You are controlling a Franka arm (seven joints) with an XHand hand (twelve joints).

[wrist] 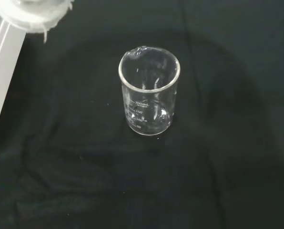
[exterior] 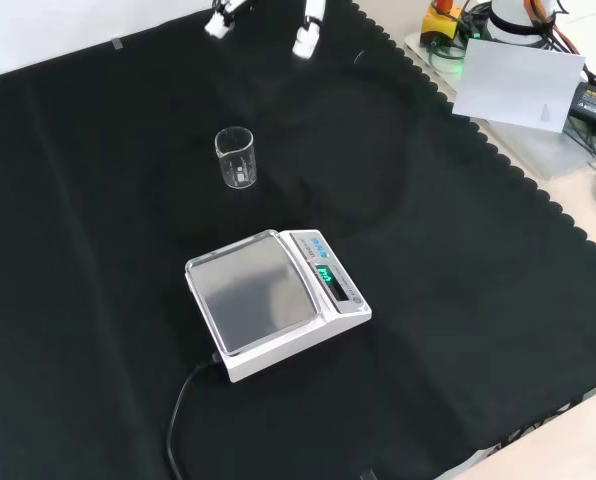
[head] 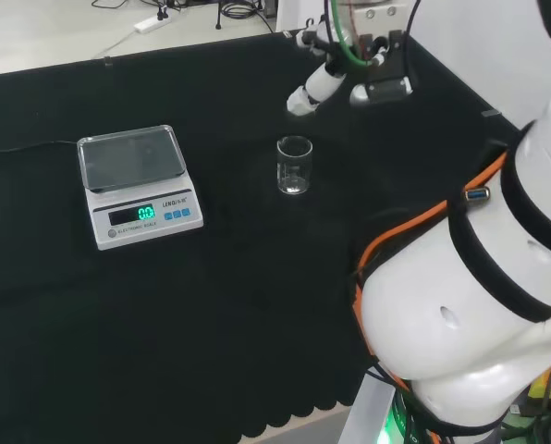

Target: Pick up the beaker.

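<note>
Beaker (wrist: pixel 149 93) looks empty up close, hand (head: pixel 336 81) apart.

A clear glass beaker (head: pixel 294 166) stands upright on the black cloth of the counter (head: pixel 211 324), near the middle of the head view, and looks empty. The hand (head: pixel 349 79) hangs above and beyond it, toward the top of the view, well apart from the glass; its white fingers (head: pixel 314 90) are stretched out and point down toward the cloth, holding nothing. To the left of the beaker, well apart, sits a white electronic scale (head: pixel 139 185) with a shiny pan and a lit green display. The arm's white links (head: pixel 479 305) stand at the right.
</note>
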